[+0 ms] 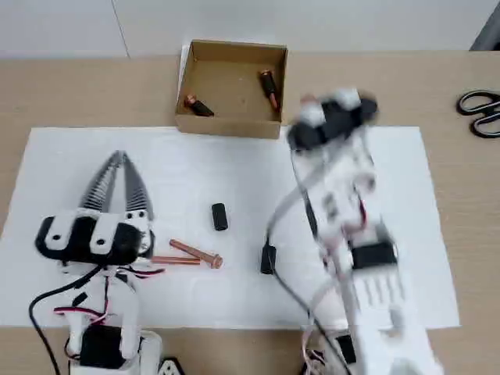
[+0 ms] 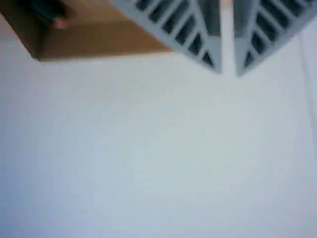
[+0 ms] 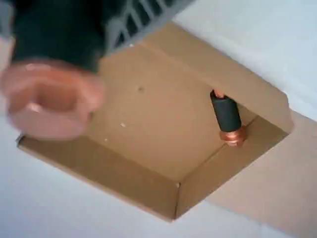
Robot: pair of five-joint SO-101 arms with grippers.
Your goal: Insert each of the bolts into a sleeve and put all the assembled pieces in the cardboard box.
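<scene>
Our right pincer [image 3: 115, 26] is clamped on a bolt-and-sleeve piece [image 3: 49, 96], hanging by the near right corner of the cardboard box [image 1: 226, 125]. Two assembled pieces [image 1: 269, 89] are lying inside it already. Our left pincer [image 1: 119, 160] is closed on nothing, over the white sheet [image 1: 195, 172] on the desk [image 1: 62, 86]. Two bare bolts [image 1: 195, 255] lie just beside that arm, with two loose sleeves [image 1: 219, 216] nearby.

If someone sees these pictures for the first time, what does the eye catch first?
A bolt-in-sleeve piece, held in the right arm's fingers close to the cardboard box. Two finished pieces lie inside the box, while two bare bolts and two black sleeves lie on the white sheet beside the left arm.
</scene>
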